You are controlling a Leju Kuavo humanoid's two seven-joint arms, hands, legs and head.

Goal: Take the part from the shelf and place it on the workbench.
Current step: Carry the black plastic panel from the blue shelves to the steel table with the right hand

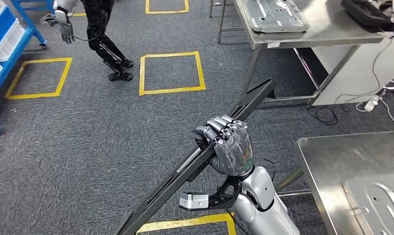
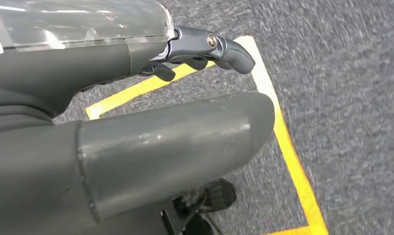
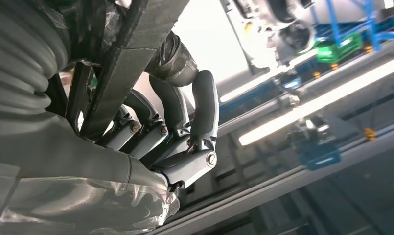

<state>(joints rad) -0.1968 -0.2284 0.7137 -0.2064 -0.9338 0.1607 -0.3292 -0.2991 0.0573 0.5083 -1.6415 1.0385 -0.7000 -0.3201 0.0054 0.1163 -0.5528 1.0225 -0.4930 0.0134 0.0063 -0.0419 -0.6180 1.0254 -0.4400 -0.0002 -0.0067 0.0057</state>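
Observation:
In the head view my right hand (image 1: 229, 142) grips a long black flat part (image 1: 251, 104) near its middle. The part slants from low left up toward the far right, above the carpet. Seen from the right wrist, the dark fingers (image 3: 204, 112) wrap around the black part (image 3: 136, 44). The steel workbench (image 1: 327, 156) stands just to the right of that hand, and the part is clear of it. My left hand (image 2: 136, 137) hangs over the floor with its fingers apart and nothing in it.
A grey pressed panel (image 1: 376, 200) lies on the workbench. A second steel table (image 1: 327, 34) at the back carries another grey panel (image 1: 278, 17). Another robot (image 1: 102, 29) stands at the far left by a blue shelf (image 1: 9, 44). Yellow squares (image 1: 171, 72) mark the carpet; cables (image 1: 376, 103) trail at right.

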